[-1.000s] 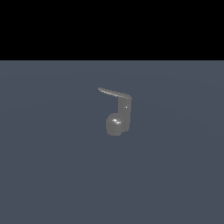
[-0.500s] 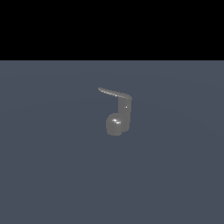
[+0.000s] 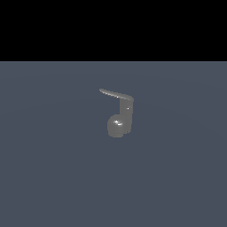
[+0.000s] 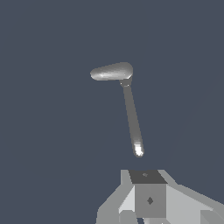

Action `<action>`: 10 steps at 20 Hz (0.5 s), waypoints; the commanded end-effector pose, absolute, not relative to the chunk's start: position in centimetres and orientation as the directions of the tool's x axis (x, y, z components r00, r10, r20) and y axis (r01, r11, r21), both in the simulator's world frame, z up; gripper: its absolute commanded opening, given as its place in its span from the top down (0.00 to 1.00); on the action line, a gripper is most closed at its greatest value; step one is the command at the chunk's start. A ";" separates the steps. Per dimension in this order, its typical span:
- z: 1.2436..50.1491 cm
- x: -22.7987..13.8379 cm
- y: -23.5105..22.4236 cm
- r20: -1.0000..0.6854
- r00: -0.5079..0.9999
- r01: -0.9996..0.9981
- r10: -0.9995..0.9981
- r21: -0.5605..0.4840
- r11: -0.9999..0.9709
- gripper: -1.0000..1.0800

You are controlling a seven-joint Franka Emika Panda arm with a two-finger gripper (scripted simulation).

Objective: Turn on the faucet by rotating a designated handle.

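Centre of exterior view: one faucet, upright on grey floor. One handle juts from column top toward upper left. Wrist view: one gripper, apart from handle tip; fingers' state cannot tell.

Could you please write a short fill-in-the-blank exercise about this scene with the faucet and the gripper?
1. In the exterior view, the handle projects from the top of the faucet toward the view's ____.
2. The robot arm appears only in the ____ view.
3. The gripper is ____ touching the handle.
4. The faucet stands on a plain ____ floor.

Missing words: left; wrist; not; grey
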State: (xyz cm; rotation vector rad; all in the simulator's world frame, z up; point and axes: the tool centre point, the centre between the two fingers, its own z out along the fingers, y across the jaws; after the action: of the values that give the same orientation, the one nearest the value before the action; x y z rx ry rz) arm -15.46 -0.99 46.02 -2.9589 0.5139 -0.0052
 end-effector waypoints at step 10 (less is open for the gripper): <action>41.1 -8.3 0.1 -0.120 0.784 -0.620 -0.608 -0.150 -0.770 1.00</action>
State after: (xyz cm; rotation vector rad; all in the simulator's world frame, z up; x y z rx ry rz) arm -9.19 -0.04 41.81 -2.8179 0.9086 0.0833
